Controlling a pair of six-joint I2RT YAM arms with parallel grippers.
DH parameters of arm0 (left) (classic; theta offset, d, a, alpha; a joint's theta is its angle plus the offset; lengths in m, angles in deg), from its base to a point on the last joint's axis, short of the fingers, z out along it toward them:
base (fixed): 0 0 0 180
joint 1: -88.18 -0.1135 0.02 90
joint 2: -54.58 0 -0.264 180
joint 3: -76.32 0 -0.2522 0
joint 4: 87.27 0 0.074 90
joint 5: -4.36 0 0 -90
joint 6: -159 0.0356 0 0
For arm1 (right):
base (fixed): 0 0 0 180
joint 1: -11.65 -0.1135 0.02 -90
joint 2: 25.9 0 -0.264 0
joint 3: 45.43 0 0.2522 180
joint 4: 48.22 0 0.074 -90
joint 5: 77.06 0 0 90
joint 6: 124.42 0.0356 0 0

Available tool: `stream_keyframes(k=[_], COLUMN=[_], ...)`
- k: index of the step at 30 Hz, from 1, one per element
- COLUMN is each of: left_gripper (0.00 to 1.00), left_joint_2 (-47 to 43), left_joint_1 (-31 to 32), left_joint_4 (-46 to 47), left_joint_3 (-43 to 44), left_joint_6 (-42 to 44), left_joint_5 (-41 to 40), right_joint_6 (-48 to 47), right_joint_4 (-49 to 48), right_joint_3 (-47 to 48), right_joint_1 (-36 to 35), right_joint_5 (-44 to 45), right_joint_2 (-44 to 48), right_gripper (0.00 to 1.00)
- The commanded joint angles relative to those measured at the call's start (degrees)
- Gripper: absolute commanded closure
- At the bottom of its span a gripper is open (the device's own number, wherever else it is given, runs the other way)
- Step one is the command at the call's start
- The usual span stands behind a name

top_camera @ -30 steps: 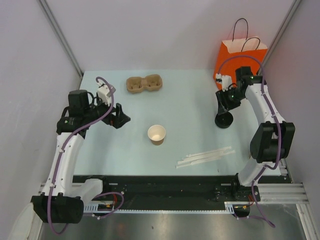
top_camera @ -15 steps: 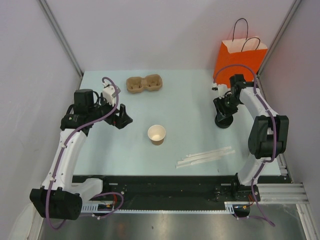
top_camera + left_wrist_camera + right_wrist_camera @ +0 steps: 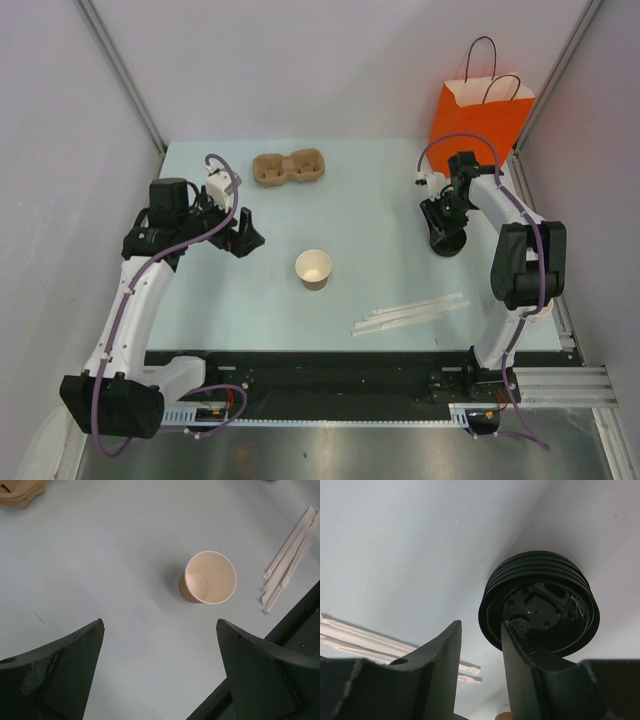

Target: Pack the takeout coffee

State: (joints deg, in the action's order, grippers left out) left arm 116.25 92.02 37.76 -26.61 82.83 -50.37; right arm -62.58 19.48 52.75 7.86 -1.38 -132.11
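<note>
Paper cups (image 3: 314, 268): 2 are standing out there, lidless.
Black lids (image 3: 540, 605): 1 stack is showing, roughly 4 rims ringing its side.
Wrapped straws (image 3: 410, 312): at least 3 are lying overlapped; exact count unclear.
Pulp cup carrier (image 3: 288, 167): 1 is showing from above, offering 2 wells.
Orange bag (image 3: 482, 115): 1 is standing, carrying 2 handle loops.

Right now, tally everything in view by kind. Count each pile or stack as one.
Paper cups: 2
Cup carrier: 1
Orange bag: 1
Stack of black lids: 1
Pile of wrapped straws: 1
Total: 6
</note>
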Motion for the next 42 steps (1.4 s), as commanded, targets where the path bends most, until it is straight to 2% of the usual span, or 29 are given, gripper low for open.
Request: stream_keyframes(k=[1, 21, 30, 33, 36, 42], left_gripper=[0.0, 0.0, 0.0, 0.0, 0.01, 0.0], left_joint_2=[0.5, 0.7, 0.6, 0.6, 0.6, 1.0], left_joint_1=[0.5, 0.5, 0.5, 0.6, 0.6, 0.6], left_joint_4=[1.0, 1.2, 1.3, 1.3, 0.8, 0.0], left_joint_3=[1.6, 1.2, 0.5, 0.6, 0.9, 1.4], left_joint_6=[0.2, 0.2, 0.4, 0.4, 0.8, 1.5], left_joint_5=[0.3, -0.8, -1.1, -0.6, -0.7, -0.7], right_joint_6=[-0.8, -0.3, -0.2, -0.3, -0.4, -0.6], right_joint_4=[-1.3, -1.5, -1.1, -0.5, 0.7, 2.7], right_joint_3=[0.1, 0.4, 0.5, 0.7, 1.4, 2.4], right_joint_1=[0.0, 0.4, 1.2, 1.4, 1.8, 2.8], right_joint_5=[1.1, 0.3, -1.4, -2.3, -3.3, -4.3], right_joint_2=[-1.4, -3.7, -3.3, -3.1, -2.7, -0.5], right_gripper=[0.58, 0.69, 0.81, 0.88, 0.99, 1.0])
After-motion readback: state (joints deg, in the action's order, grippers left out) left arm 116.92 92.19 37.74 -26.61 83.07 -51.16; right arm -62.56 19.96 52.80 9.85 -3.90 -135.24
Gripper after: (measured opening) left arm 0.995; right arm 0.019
